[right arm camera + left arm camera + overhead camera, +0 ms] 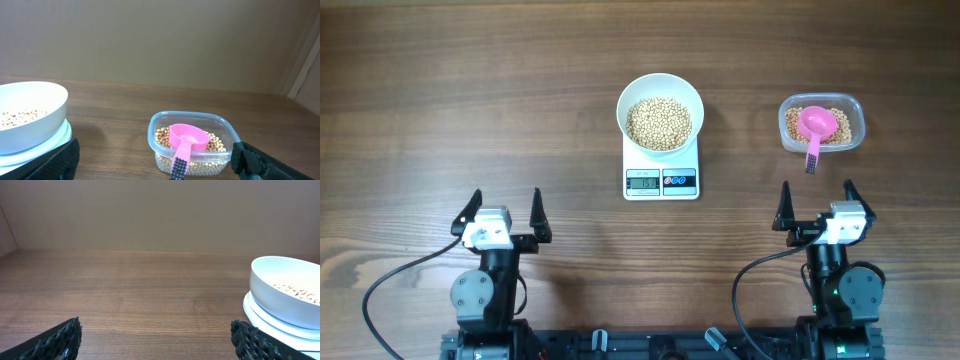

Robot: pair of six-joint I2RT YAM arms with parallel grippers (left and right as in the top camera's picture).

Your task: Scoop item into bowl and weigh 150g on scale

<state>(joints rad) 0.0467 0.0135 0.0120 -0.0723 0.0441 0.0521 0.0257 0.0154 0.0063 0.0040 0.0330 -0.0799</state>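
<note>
Beans: the beans (659,123) lie in two places, a heap in the bowl and a layer in the tub. They are small, hard and round, so they probably roll and pour easily; fingers cannot pick them well.
Bowl: the white bowl (660,84) stands on the scale (661,182), at the middle of the tabletop (440,100). It looks stiff and smooth, perhaps slippery at the rim.
Display: the display (642,181) is lit, but its digits are too small to read.
Scoop: the pink scoop (817,125) rests in the tub, cup on the beans, dark ribbed handle end over the near rim. It seems light and rigid; that ribbed end is the best place to take hold.
Tub: the clear tub (856,108) stands to the right, well apart from the scale. It is likely thin and light, and may slide when the scoop pushes in.
Left hand: the left hand (506,195) is spread wide and empty, near the front, well apart from the scale.
Right hand: the right hand (817,187) is spread wide and empty, just in front of the tub.
</note>
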